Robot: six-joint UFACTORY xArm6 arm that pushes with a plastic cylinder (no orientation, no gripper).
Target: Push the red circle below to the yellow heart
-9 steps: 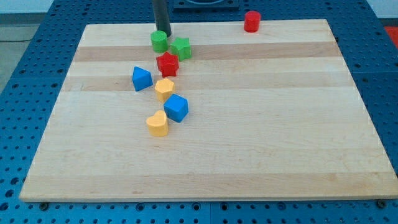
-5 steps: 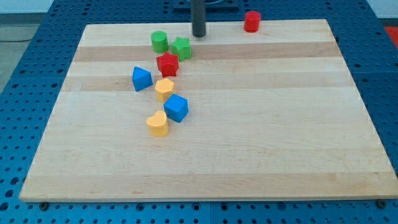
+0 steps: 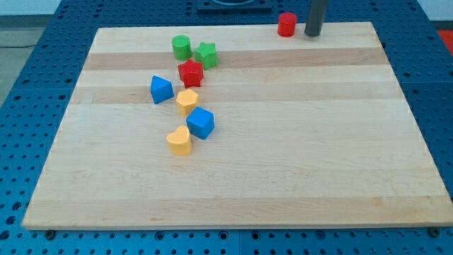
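My tip (image 3: 312, 34), the lower end of a straight dark rod with no jaws to open or close, stands at the top edge of the pale wooden board (image 3: 297, 156). The red circle block (image 3: 286, 24) sits just beside my tip on the view's left, a narrow gap between them. The yellow heart block (image 3: 180, 140) lies well apart, far down and to the view's left of my tip, touching the blue cube block (image 3: 201, 122).

One raised front view, angled down, whole board (image 3: 396, 142)
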